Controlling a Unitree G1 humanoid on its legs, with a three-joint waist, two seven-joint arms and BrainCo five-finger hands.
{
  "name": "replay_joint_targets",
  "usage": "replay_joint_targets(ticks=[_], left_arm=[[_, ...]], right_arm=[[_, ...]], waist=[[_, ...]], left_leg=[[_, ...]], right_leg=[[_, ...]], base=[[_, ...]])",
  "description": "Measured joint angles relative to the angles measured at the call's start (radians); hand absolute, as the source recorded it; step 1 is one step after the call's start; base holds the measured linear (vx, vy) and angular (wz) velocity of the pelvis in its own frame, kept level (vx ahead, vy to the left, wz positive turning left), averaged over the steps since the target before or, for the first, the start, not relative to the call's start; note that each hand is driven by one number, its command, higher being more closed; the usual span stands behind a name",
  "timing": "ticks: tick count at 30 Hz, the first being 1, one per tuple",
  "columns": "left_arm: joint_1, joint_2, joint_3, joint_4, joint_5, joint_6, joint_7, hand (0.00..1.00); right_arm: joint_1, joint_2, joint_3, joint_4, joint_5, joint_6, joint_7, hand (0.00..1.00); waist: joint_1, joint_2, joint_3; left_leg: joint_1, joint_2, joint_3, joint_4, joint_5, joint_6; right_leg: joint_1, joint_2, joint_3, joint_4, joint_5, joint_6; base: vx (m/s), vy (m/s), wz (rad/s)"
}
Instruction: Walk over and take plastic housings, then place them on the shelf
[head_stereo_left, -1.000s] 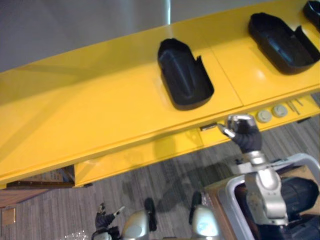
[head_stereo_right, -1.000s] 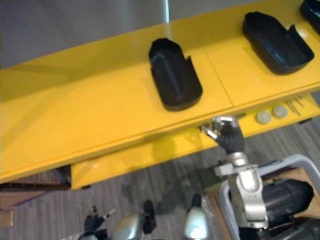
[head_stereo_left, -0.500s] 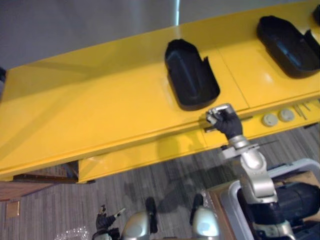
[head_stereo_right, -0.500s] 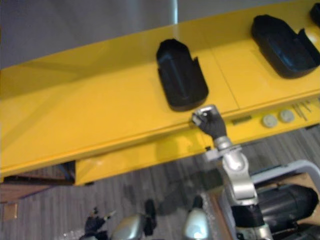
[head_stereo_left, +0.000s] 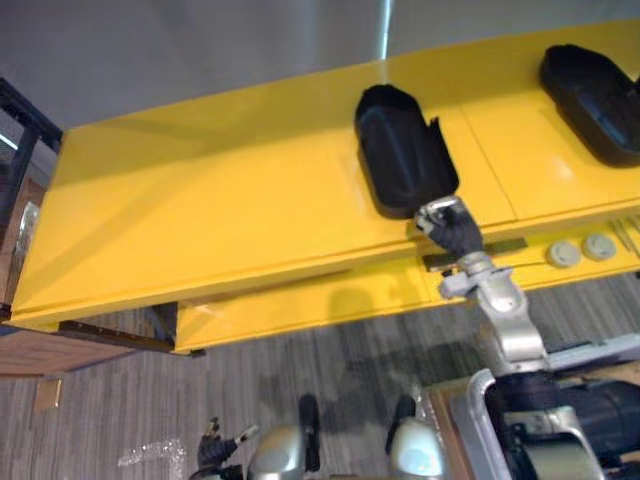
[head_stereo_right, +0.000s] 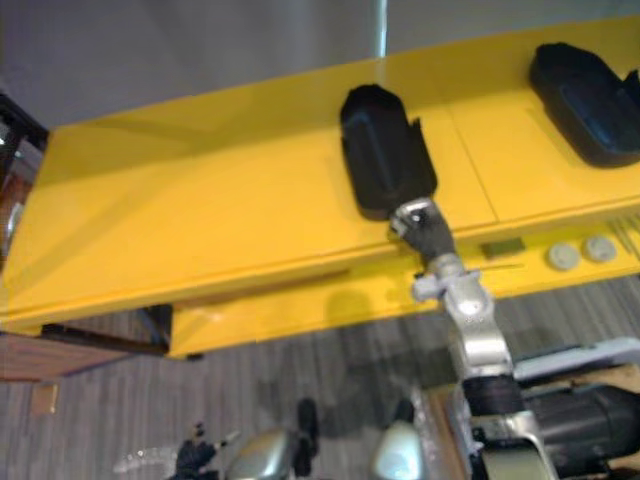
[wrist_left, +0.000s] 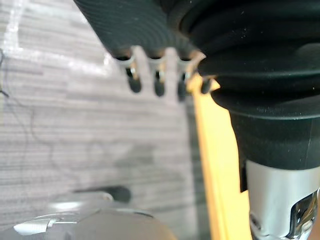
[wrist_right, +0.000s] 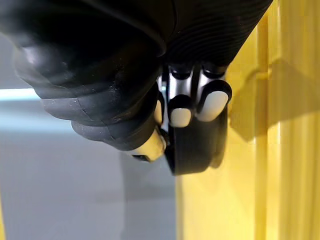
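Two housings: black plastic, both on the yellow counter (head_stereo_left: 200, 220); the middle housing (head_stereo_left: 405, 150) lies at the counter's centre, the right housing (head_stereo_left: 592, 88) toward its right end.
Right hand (head_stereo_left: 447, 224): at the counter's front edge, fingers (wrist_right: 212, 102) and thumb curled round the middle housing's near end.
Left hand (head_stereo_left: 215, 452): low over the grey floor (head_stereo_left: 300, 370) before the counter, fingers loose, holding nothing.

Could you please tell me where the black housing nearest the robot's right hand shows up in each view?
Left eye view: the black housing sits upper right of centre on the yellow table, with the right hand at its near end.
Right eye view: the same housing, nearer the centre.
Right wrist view: its dark rounded end just past the hand.
Shared landmark: the yellow table.
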Motion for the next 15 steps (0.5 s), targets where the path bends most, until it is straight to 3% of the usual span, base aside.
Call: replay_joint_targets(ticks=[5,15], left_arm=[[0.001,0.000,0.000,-0.007,0.000,0.000,0.000,0.00],[0.003,-0.004,-0.001,-0.031,-0.002,0.000,-0.004,0.00]], right_arm=[[-0.051,-0.002,-0.003,0.062,0.000,0.001,-0.012,1.00],[-0.149,-0.053,-0.010,0.160,0.003,0.020,-0.006,1.00]], waist=[[0.000,0.004,-0.001],[0.011,0.042,0.009]], left_leg=[[0.001,-0.002,0.000,0.002,0.001,0.001],[0.000,-0.010,-0.013,-0.005,0.015,0.004]], right_leg=[[0.000,-0.002,0.000,0.005,0.000,0.000],[0.000,-0.017,-0.013,0.019,-0.001,-0.001]], base=[[0.00,0.000,0.00],[-0.01,-0.001,0.03]])
